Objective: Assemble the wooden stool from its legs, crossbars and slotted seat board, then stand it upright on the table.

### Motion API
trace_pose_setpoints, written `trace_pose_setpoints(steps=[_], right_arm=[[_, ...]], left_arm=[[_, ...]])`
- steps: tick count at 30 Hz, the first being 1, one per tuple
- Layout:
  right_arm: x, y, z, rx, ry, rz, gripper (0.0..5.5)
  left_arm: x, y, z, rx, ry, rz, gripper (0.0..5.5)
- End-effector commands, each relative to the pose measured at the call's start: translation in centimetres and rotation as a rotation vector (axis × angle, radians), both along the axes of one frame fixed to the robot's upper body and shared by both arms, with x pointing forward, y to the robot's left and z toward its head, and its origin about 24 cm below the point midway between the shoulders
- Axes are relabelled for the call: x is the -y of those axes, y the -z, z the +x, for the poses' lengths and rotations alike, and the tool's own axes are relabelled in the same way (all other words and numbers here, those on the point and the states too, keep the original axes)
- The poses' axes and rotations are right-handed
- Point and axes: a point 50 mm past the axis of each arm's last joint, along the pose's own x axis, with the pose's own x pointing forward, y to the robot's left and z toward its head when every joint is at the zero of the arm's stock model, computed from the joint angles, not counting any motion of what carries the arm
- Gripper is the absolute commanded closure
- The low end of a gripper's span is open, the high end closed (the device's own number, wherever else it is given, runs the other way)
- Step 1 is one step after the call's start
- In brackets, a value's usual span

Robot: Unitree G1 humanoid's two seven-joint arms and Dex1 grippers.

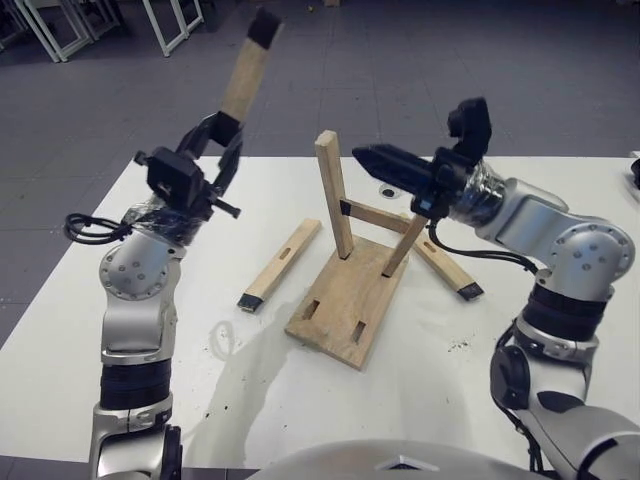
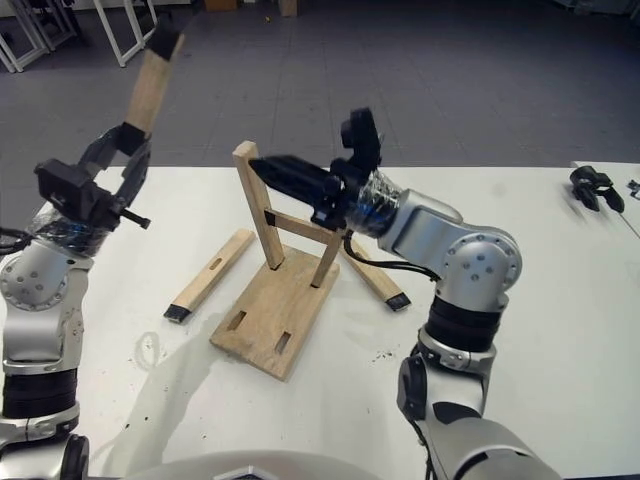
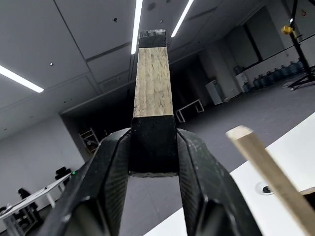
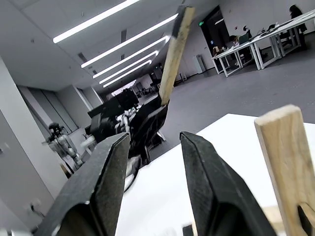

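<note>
Slotted seat board (image 1: 340,292) lies below the right gripper (image 1: 363,158), whose jaws gape empty. Left gripper (image 1: 228,131) clamps a wooden crossbar (image 1: 245,76) pointing upward.

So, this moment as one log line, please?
left gripper: shut on raised crossbar | right gripper: open near upright leg | seat board: on table

The white surface (image 2: 570,330) carries a small black object (image 2: 592,187) near its far right edge, a round hole (image 3: 266,188) toward the far side, and scattered dark specks (image 2: 383,355). White metal frames (image 1: 172,22) stand on the grey floor (image 1: 450,50) behind it. Light strips (image 3: 139,19) line the ceiling.
</note>
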Motion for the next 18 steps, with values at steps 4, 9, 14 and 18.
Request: trace_pose_setpoints(steps=[4, 9, 14, 18], right_arm=[[-0.9, -2.7, 1.1, -0.003, 0.055, 0.073, 3.64], [-1.3, -3.9, 1.4, 0.028, 0.035, 0.107, 3.64], [-1.2, -4.6, 1.6, 0.044, 0.035, 0.133, 4.00], [-1.2, -4.9, 1.5, 0.059, 0.025, 0.135, 4.80]], left_arm=[[3.8, -1.0, -1.1, 0.032, 0.154, 0.056, 4.19], [4.2, 0.1, -1.1, -0.019, 0.172, 0.078, 4.19], [4.3, 0.7, -1.3, -0.042, 0.185, 0.097, 4.19], [3.9, 0.9, -1.4, -0.052, 0.181, 0.107, 4.19]])
